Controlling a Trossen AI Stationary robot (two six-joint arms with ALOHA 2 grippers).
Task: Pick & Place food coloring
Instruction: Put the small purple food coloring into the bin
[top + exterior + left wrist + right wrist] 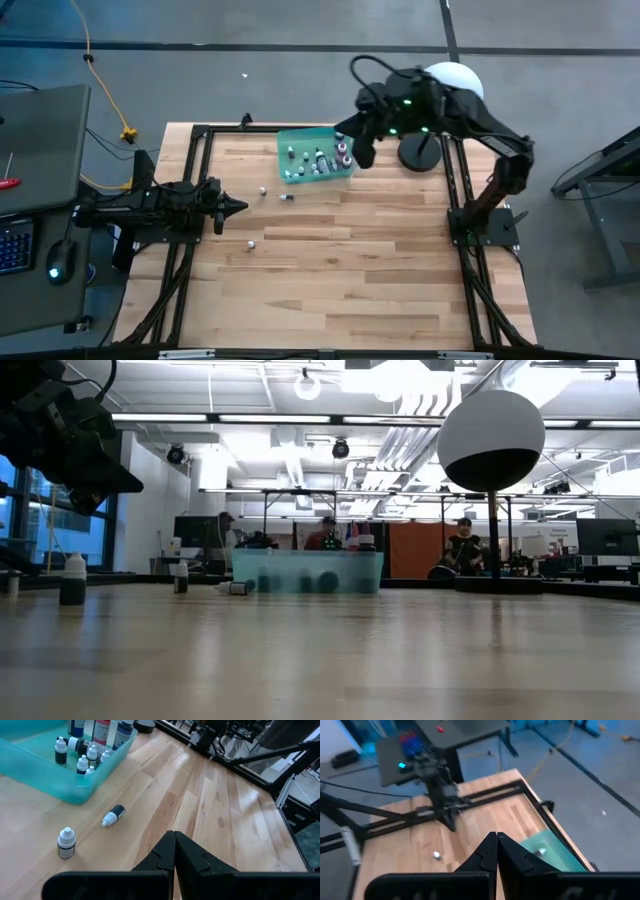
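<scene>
Several small food coloring bottles (318,158) with whitish caps stand in the green tray (297,139) at the table's far middle. Outside the tray, one bottle stands upright (66,843), one lies on its side (113,815), and a third stands nearer the front (250,243). My left gripper (240,206) is shut at the table's left, low, pointing toward the loose bottles with nothing between its fingers (165,851). My right gripper (352,140) is shut and hangs high above the tray's right end; in its wrist view the fingers (487,851) hold nothing.
A big white globe lamp (452,78) on a dark round base (420,155) stands at the far right, close to the tray. Black frame rails (195,160) run along the table's sides. A desk with a keyboard and mouse (60,262) is off the left edge.
</scene>
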